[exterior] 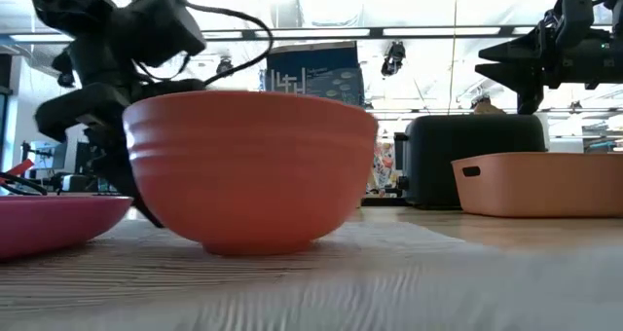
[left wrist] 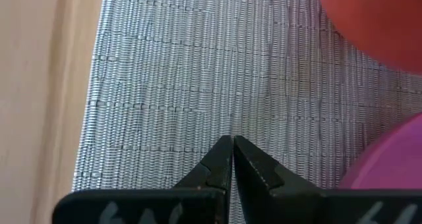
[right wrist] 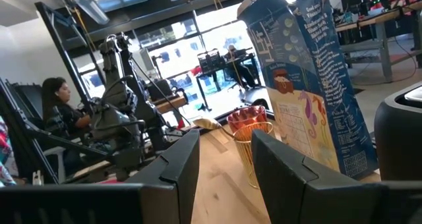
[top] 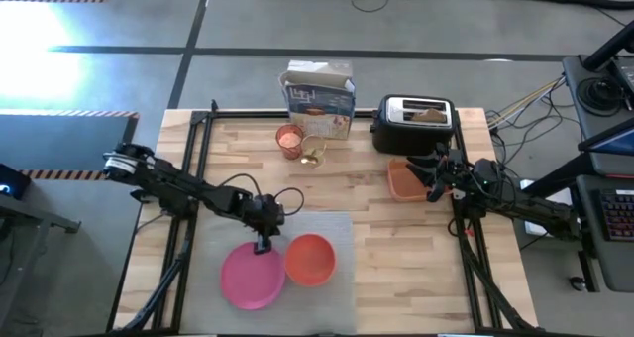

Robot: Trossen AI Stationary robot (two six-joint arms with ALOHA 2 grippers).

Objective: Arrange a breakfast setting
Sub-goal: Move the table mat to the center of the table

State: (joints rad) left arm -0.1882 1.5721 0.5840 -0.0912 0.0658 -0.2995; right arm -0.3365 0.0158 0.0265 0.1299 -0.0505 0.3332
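The left claw (top: 263, 246), closed, is down on the grey placemat (top: 327, 228) beside the pink plate (top: 251, 276) and orange bowl (top: 310, 259); the right claw (top: 433, 191), partly open and empty, hovers above the orange tray (top: 401, 181).

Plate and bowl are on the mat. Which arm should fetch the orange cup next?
Probably the left. The orange cup stands at the table's back left of centre, nearer the left gripper, shut on the placemat. The right gripper hangs over the tray.
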